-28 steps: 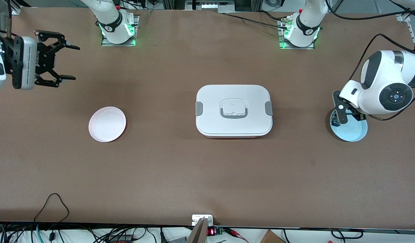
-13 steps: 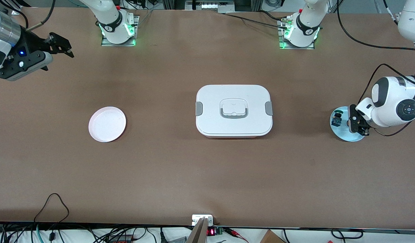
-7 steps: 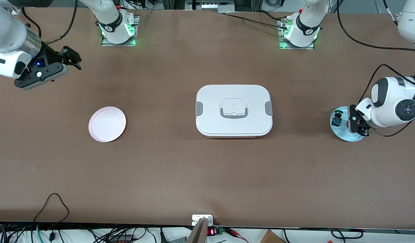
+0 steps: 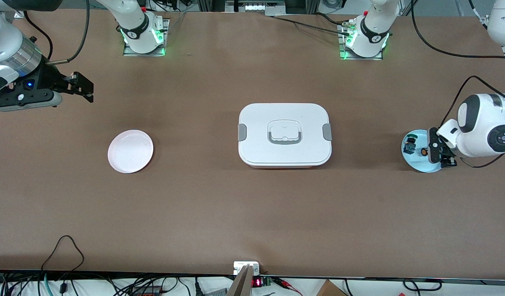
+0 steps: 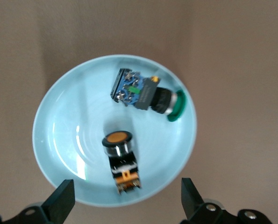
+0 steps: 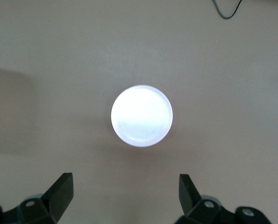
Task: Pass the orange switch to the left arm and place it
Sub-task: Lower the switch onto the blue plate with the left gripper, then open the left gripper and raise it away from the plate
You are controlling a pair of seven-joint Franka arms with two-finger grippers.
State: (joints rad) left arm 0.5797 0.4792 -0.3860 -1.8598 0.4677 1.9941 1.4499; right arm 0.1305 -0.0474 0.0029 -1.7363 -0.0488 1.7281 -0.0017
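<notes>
Left wrist view gives the best seat: the orange switch (image 5: 119,161) lies on its side in the pale blue plate (image 5: 59,126), cap up toward the plate's middle, with the green-capped switch (image 5: 148,95) just beside it but apart. The left gripper (image 5: 124,201) hovers right over that plate with its jaws spread wide and nothing between them, the two fingertips (image 5: 61,198) straddling the orange switch's line. That looks like the gripper backing away after setting the orange switch down.

Taking the box (image 4: 284,135) as our marker at mid-table, the blue plate sits well toward the left arm's end of it, and the white plate (image 4: 130,151) sits well toward the right arm's end. So the box blocks the direct path between the two, which is likely why two arms share the job.

Over on the right arm's side of the box, the right gripper (image 4: 80,86) waits in the air, jaws released and empty, looking down at the white plate (image 6: 141,115).
</notes>
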